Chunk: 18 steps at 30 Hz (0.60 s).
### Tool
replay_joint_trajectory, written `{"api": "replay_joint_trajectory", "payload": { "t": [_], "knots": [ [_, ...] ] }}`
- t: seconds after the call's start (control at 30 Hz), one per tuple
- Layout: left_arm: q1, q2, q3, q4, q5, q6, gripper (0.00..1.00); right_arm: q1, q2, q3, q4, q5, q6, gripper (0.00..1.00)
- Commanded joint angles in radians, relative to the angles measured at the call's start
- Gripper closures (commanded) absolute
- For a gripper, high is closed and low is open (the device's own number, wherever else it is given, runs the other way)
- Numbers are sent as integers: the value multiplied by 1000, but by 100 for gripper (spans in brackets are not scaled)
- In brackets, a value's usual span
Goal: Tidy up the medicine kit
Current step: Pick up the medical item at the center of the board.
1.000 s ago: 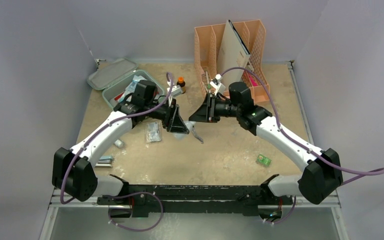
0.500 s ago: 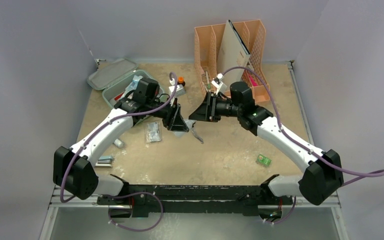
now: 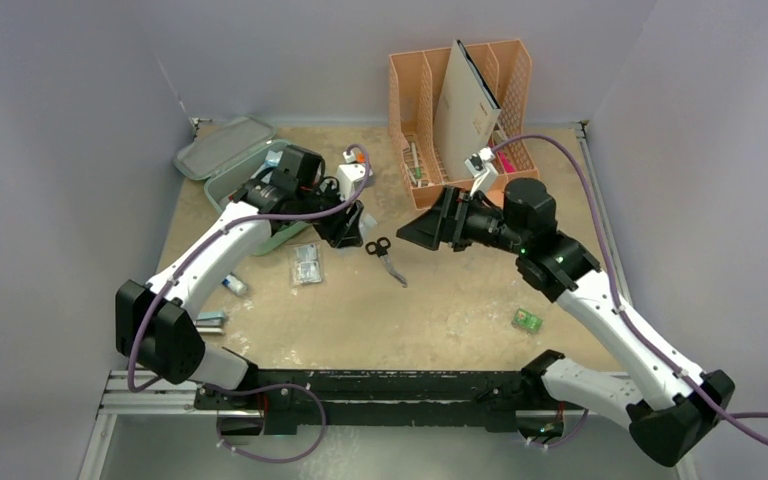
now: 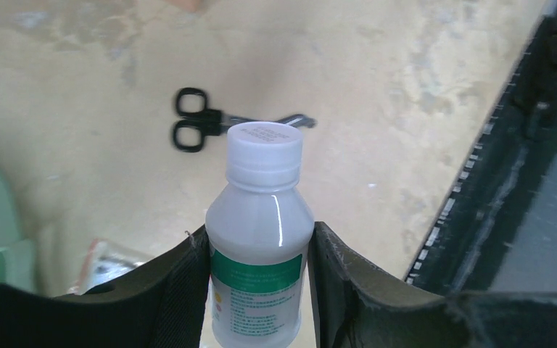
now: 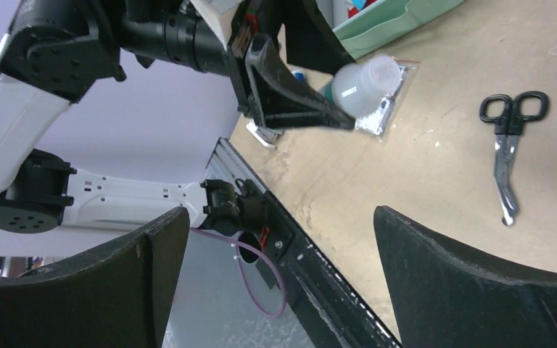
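I hold the bottle [image 4: 261, 206] in left tool [image 4: 260, 235] near open medicine kit [image 3: 222, 147], right tool [image 5: 279, 215] released; scissors [image 3: 385, 255], packet [image 3: 307, 263] not yet packed.

The twin arms wear the same livery: the left arm [image 3: 205, 265] and right arm [image 3: 615, 325] have smooth, curved white shells dotted with small dark screw heads, set between bulky black joint housings [image 3: 160, 340] with rounded corners. A purple cable [image 3: 760, 416] trails along each arm from base to wrist. The left gripper [image 4: 260, 246] and right gripper [image 5: 279, 214] are all black, with broad, wedge-shaped matt fingers [image 5: 464, 283] slightly rough at the edges. A small white camera mount [image 3: 480, 162] tops each wrist, and a green light [image 3: 523, 250] glows on the right arm's black housing. Both bases sit on a black cross-rail [image 3: 390, 385].
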Motion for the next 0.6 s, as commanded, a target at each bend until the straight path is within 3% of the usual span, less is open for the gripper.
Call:
{"api": "replay_joint_trajectory", "payload": {
  "t": [0.0, 0.17, 0.33, 0.57],
  "knots": [
    [22, 17, 111, -43, -190, 165, 83, 5, -62, 0, -85, 74, -57, 1],
    [110, 46, 153, -58, -303, 313, 89, 5, -100, 22, -147, 100, -105, 1],
    [248, 91, 209, -102, -302, 368, 88, 5, -120, 35, -204, 149, -135, 1],
    [319, 199, 274, -136, -380, 459, 88, 5, -157, 55, -251, 192, -155, 1]
  ]
}}
